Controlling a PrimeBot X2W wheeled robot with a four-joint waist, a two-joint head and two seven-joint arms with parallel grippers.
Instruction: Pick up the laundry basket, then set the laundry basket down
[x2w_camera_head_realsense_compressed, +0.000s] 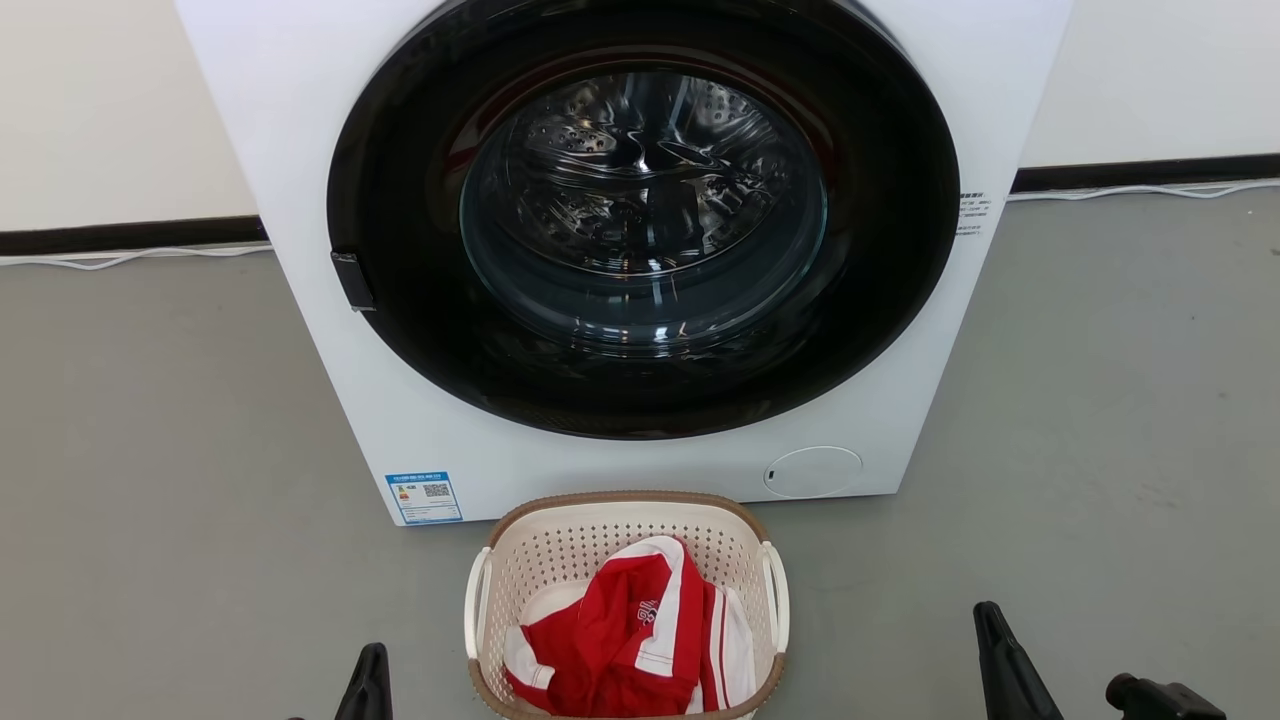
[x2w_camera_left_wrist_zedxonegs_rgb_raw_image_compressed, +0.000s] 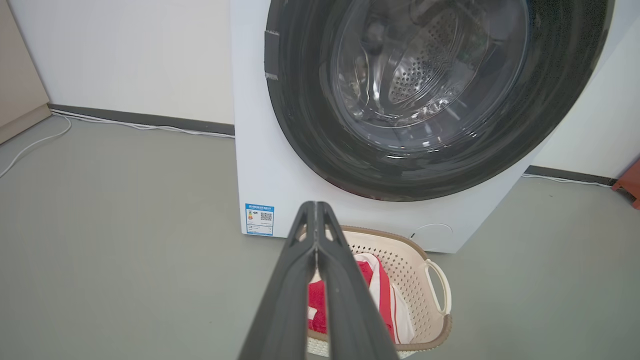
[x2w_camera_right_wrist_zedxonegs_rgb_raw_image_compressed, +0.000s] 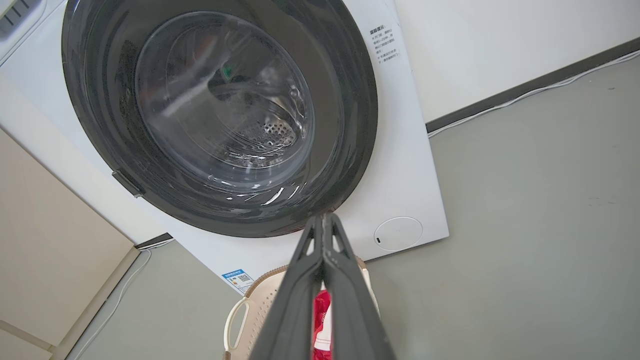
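Note:
The laundry basket (x2w_camera_head_realsense_compressed: 560, 560) stands on the grey floor just in front of the washer, cream-white and perforated with a brown rim and white side handles. A red and white garment (x2w_camera_head_realsense_compressed: 625, 640) lies inside it. The left wrist view shows the basket (x2w_camera_left_wrist_zedxonegs_rgb_raw_image_compressed: 415, 270) behind my left gripper (x2w_camera_left_wrist_zedxonegs_rgb_raw_image_compressed: 316, 207), whose fingers are pressed together with nothing between them. My right gripper (x2w_camera_right_wrist_zedxonegs_rgb_raw_image_compressed: 323, 220) is likewise shut and empty, with the basket (x2w_camera_right_wrist_zedxonegs_rgb_raw_image_compressed: 255, 305) below it. In the head view the left gripper (x2w_camera_head_realsense_compressed: 372, 660) sits left of the basket and the right gripper (x2w_camera_head_realsense_compressed: 990, 620) far to its right, both apart from it.
A white front-loading washer (x2w_camera_head_realsense_compressed: 300, 150) with a large dark round door (x2w_camera_head_realsense_compressed: 640, 220) stands right behind the basket. White cables (x2w_camera_head_realsense_compressed: 120, 258) run along the black skirting at the wall. A beige cabinet (x2w_camera_right_wrist_zedxonegs_rgb_raw_image_compressed: 55, 260) stands left of the washer. Open grey floor lies on both sides.

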